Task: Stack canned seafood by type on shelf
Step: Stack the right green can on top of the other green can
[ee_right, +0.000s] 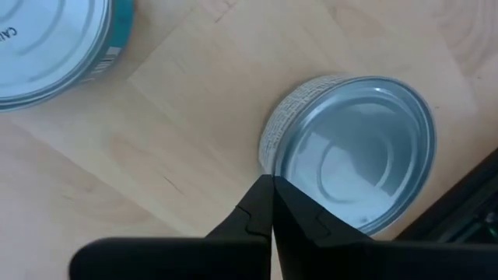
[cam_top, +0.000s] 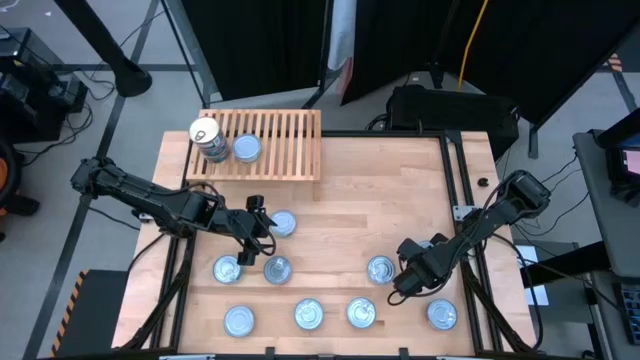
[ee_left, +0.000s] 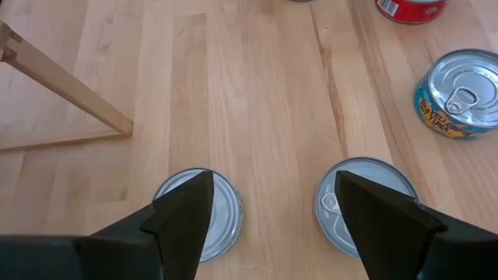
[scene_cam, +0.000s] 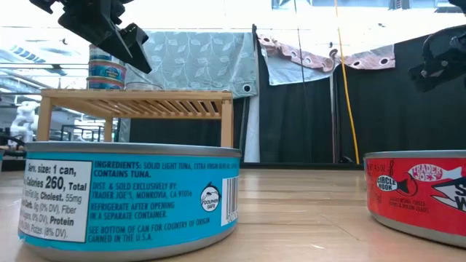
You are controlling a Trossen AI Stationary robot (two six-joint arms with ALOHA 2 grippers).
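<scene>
Left gripper [cam_top: 262,232] hovers over the left middle of the light wooden tabletop [cam_top: 380,190], its two dark fingers [ee_left: 183,222] spread apart with nothing between them. In the left wrist view each finger covers part of a flat round silvery-topped tin: one tin [ee_left: 201,214] shows behind one finger, another with a pull tab [ee_left: 366,204] behind the other, and neither is cut off by the picture's edge. Further off in that view lie a blue-sided tin with a ring pull [ee_left: 459,93] and a red-sided tin [ee_left: 411,8], the latter mostly out of frame.

Right gripper [cam_top: 408,283] sits low at the near right of the table, its fingers pressed together on nothing. Its closed tips overlap the rim of a silvery tin with a pale printed side [ee_right: 350,152] in the right wrist view; whether they touch it cannot be told.

At the far left stands the low rack of light wooden slats [cam_top: 285,140]. On its left end is a stack of tins with a cream-gold top [cam_top: 206,138], and just right of it a single silvery-topped tin [cam_top: 246,149]. How many tins make the stack is hard to make out. The remaining loose tins lie across the near half of the table, some in a row [cam_top: 308,315] along the near edge.
</scene>
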